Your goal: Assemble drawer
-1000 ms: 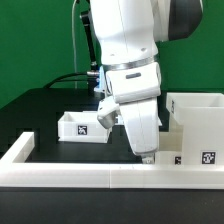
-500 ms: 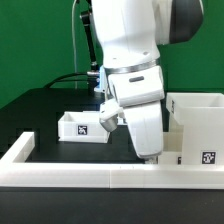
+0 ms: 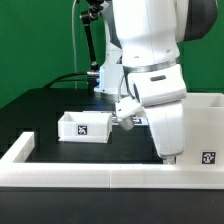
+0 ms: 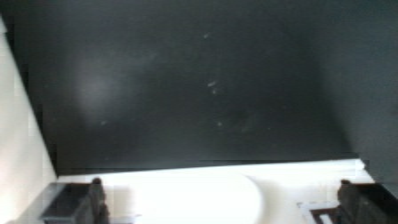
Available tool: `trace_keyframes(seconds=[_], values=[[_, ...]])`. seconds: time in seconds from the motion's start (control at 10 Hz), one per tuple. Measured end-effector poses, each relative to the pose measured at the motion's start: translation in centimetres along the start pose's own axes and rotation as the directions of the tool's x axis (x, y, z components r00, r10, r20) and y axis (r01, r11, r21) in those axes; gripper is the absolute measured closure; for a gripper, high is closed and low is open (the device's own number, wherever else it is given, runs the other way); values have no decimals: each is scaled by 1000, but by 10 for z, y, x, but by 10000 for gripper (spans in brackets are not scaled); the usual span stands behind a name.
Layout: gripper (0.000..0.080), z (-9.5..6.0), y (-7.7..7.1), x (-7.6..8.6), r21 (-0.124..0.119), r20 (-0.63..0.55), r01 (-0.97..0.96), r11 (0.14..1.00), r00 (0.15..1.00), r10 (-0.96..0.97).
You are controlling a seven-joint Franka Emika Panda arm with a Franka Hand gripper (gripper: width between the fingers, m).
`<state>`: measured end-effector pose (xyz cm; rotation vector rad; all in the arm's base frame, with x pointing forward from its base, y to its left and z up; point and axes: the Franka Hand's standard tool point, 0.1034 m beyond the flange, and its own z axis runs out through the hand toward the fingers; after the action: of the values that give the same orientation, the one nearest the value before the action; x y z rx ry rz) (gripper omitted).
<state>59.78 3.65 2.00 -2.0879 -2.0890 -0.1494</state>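
Note:
The small white drawer box [image 3: 85, 126], open-topped with a marker tag on its front, sits on the black table at the exterior view's left. The larger white drawer housing [image 3: 207, 122] stands at the exterior view's right, also tagged. My gripper [image 3: 169, 152] hangs low at the housing's near left corner, just behind the front rail. In the wrist view my gripper [image 4: 219, 202] is open, with its dark fingers [image 4: 79, 203] spread wide. A white surface [image 4: 214, 190] lies between them; I cannot tell whether they touch it.
A white raised rail [image 3: 60, 178] runs along the table's front and turns back at the exterior view's left. Black cables trail at the back left behind the arm's base. A white edge [image 4: 15, 120] borders the black table in the wrist view.
The arm has moved toward the exterior view's right, from between the two boxes to the housing's near corner. The small drawer box has not moved.

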Motion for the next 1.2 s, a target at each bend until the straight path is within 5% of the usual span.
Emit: trace_keyframes(seconds=[0.3,0.6,0.9,1.1,1.2], values=[[150,-12,2,-27,-4,17,-18,1000,1000,18],[150,-39,1,-45,-54,45,-57,997,997,60],[150,-58,-28,-49,-73,68,-130,989,989,135],[150,-54,-55,-52,-70,76,-166,984,982,171],[150,-53,-56,-53,-67,75,-178,982,980,183]])
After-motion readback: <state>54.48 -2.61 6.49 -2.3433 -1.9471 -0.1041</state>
